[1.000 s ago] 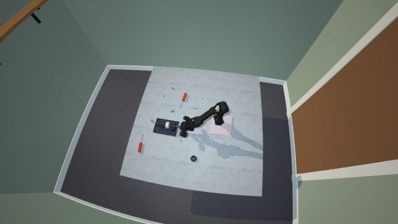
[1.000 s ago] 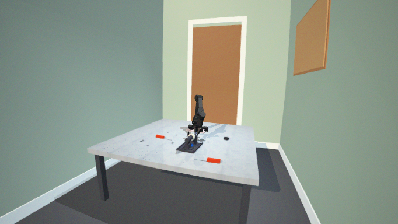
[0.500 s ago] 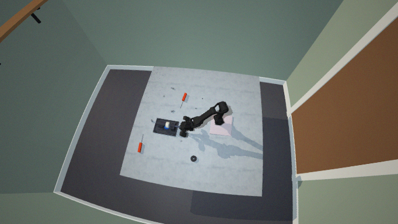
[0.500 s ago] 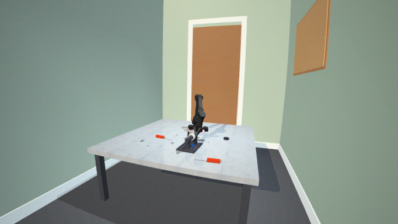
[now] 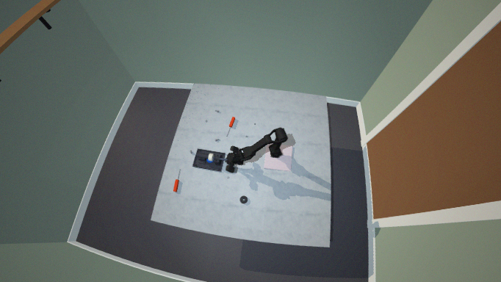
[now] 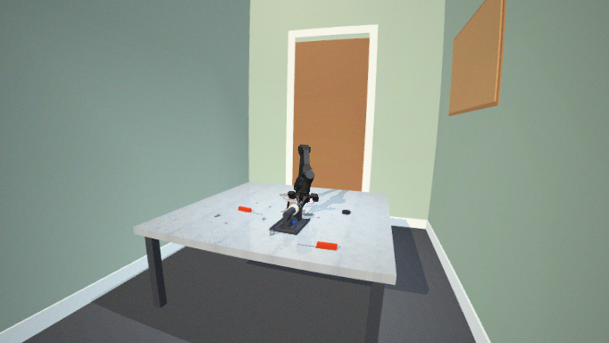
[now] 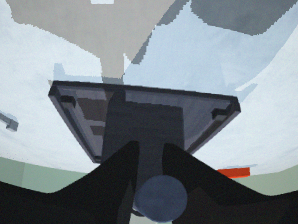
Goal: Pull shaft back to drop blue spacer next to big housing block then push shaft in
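Observation:
A dark tray-like base (image 5: 206, 167) (image 6: 286, 230) (image 7: 145, 88) carries the dark housing and its supports. A blue spacer (image 5: 209, 161) (image 6: 294, 221) shows low on the base, below the shaft's height and apparently off it. A white spacer (image 5: 211, 156) (image 6: 293, 209) sits higher, in line with the shaft. My gripper (image 5: 225, 159) (image 7: 150, 151) is shut on the grey-blue shaft (image 5: 220, 159) (image 7: 161, 198), at its outer end beside the base. The wrist view shows the shaft's round end between the fingers. How deep the shaft sits in the housing is hidden.
Two red-handled screwdrivers (image 5: 232, 122) (image 6: 327, 246) lie on either side of the base. A black ring (image 5: 240, 200) (image 6: 346, 212) lies farther off on the table. A pink square (image 5: 278, 165) is under the arm's base. Small grey bits lie scattered around.

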You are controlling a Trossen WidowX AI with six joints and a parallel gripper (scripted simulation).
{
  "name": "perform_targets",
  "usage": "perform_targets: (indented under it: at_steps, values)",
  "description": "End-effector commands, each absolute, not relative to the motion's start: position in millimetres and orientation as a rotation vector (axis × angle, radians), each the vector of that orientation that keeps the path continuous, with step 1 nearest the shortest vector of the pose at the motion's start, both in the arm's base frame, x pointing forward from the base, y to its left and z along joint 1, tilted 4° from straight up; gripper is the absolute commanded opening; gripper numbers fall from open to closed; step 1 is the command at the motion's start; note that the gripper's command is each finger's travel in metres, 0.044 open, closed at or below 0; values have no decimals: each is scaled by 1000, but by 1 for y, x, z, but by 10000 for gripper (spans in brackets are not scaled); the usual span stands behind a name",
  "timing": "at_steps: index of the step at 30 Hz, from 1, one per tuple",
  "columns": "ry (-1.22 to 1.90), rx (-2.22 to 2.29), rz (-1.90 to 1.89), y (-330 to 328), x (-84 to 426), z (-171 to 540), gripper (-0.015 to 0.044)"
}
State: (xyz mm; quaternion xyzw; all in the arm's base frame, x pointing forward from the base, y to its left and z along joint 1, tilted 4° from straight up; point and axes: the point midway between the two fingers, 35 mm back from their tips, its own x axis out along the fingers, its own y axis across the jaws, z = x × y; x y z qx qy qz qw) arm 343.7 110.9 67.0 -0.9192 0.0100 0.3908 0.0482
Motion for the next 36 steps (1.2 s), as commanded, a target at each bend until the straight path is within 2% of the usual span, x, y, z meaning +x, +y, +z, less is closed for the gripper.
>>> perform_targets:
  at_steps: [1, 36]
  values:
    - [33, -2807, 1187, 110, 345, 68, 0]
    - [33, -2807, 1187, 110, 349, 68, 0]
